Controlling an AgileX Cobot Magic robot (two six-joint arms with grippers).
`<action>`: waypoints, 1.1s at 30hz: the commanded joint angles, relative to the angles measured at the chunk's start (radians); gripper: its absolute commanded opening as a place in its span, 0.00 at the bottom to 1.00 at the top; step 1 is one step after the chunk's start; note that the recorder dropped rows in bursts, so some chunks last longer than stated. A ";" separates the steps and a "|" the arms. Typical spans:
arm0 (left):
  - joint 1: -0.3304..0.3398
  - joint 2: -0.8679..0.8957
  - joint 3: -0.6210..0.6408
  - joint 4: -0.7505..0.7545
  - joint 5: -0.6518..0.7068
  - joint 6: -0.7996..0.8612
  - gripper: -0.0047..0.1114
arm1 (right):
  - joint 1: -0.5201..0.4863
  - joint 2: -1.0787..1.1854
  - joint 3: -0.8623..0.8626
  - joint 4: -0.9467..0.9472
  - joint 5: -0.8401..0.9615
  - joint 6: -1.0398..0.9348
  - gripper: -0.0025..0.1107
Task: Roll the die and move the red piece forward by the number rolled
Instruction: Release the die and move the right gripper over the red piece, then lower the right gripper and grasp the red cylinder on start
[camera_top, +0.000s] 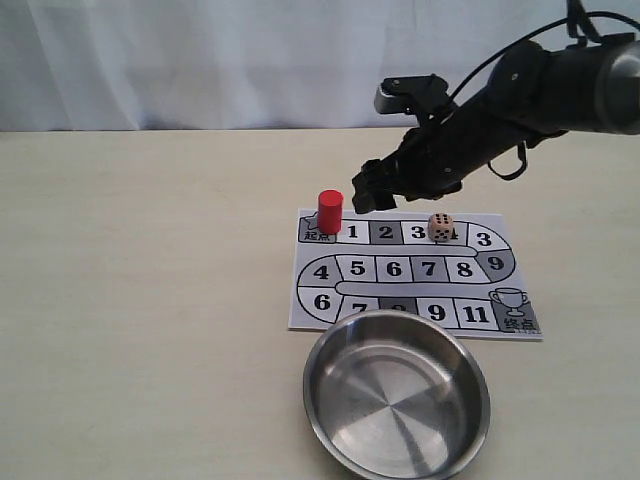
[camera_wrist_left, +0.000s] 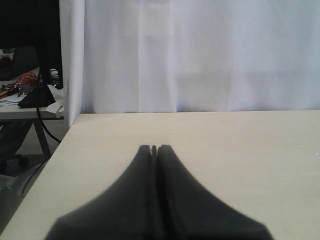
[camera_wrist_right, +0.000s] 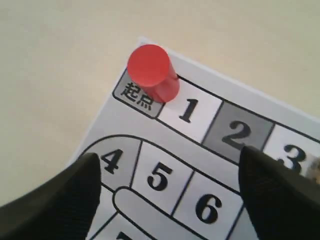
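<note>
**Red piece on start square, die on top row, right claw wide above board**

Nearest us, at the bottom centre of the exterior frame, sits a steel bowl (camera_top: 335, 375). Its far rim covers part of the bottom row of the paper game board (camera_top: 400, 268).

Writing we can read on the board:
- Top row: 起点, then 1, 2, 3. A further 3 and a 9 sit on the right-hand curve.
- Middle row: 4, 5, 6, 7, 8.
- Bottom row: 6, 9, 11, then a trophy drawing over 终点 at the lower right corner.

The red piece (camera_top: 330, 211) stands upright on the 起点 square at the board's upper left corner. Its long axis is vertical and its flat top faces up.

The die (camera_top: 441, 227) rests on the top row just right of the first 3, hiding the number beneath. It has black pips, too small for us to count.

The right gripper (camera_top: 365, 195) hangs over the top row just right of the red piece, not touching it. In the right wrist view its jaws are spread wide with only board between them.

The left gripper (camera_wrist_left: 155, 150) is pressed together over the bare table (camera_top: 150, 300), gripping nothing.
</note>
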 joint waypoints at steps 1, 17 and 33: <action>0.000 -0.001 -0.005 -0.001 -0.011 0.000 0.04 | 0.064 0.050 -0.063 -0.005 -0.030 -0.032 0.65; 0.000 -0.001 -0.005 -0.001 -0.010 0.000 0.04 | 0.125 0.186 -0.089 0.054 -0.350 -0.047 0.65; 0.000 -0.001 -0.005 -0.001 -0.010 0.000 0.04 | 0.135 0.265 -0.089 0.050 -0.480 -0.058 0.65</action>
